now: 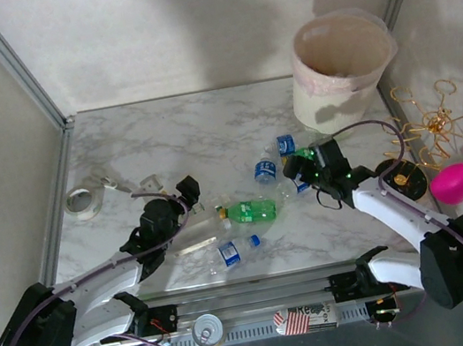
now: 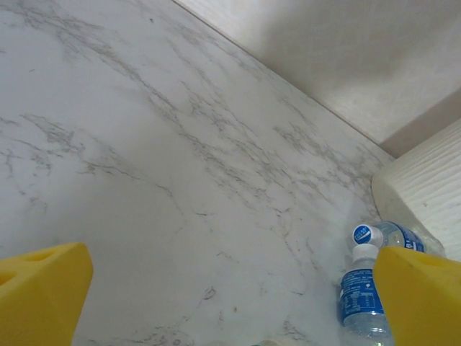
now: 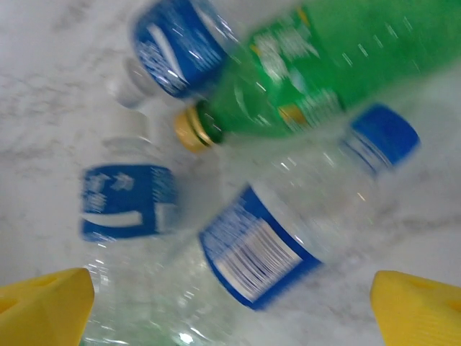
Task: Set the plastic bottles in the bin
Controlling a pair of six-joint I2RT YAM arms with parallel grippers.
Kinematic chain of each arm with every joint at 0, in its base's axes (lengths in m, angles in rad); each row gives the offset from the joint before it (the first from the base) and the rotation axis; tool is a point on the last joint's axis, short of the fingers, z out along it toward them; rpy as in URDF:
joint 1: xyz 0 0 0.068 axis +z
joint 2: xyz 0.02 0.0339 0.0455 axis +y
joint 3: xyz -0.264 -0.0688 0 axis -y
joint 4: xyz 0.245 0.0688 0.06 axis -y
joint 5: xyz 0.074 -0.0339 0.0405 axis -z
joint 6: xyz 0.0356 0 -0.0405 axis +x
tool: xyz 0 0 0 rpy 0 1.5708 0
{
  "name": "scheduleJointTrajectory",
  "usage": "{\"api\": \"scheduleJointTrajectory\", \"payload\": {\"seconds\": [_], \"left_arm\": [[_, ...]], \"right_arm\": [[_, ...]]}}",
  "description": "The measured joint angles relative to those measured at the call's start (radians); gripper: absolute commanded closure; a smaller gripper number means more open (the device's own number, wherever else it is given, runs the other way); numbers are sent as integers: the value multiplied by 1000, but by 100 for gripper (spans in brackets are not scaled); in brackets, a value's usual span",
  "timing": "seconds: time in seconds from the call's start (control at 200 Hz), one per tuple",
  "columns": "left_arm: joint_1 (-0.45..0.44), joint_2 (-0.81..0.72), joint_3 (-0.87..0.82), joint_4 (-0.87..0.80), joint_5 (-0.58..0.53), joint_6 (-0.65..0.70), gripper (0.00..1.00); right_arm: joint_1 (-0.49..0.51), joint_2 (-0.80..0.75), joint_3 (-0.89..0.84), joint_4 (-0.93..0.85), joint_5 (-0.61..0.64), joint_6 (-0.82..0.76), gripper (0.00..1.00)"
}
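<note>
Plastic bottles [image 1: 252, 211] lie scattered: crumpled clear ones with blue labels, others green.

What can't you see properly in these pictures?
- Top view: bottom of the bin, hidden by its own wall.
- Right wrist view: label words on the bottles, blurred.
- Left wrist view: a clear bottle, partly behind a finger of the left tool.

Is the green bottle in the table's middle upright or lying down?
Lying down: the green bottle rests lengthwise on the marble table.
</note>
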Motion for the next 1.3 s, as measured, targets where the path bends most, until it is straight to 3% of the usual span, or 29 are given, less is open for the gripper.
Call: {"api": "scheduleJointTrajectory", "payload": {"seconds": [0.27, 0.551, 0.936, 1.297], "left_arm": [[0, 0, -4, -2, -11, 0, 0], [0, 5, -4, -8, -29, 0, 0], [6, 4, -4, -20, -50, 0, 0], [12, 22, -4, -20, -49, 3, 0]], "right_arm": [[0, -26, -105, 96, -3, 170, 7], [2, 113, -98, 191, -8, 267, 9], [2, 198, -97, 254, -4, 288, 19], [2, 279, -88, 294, -6, 269, 21]]}}
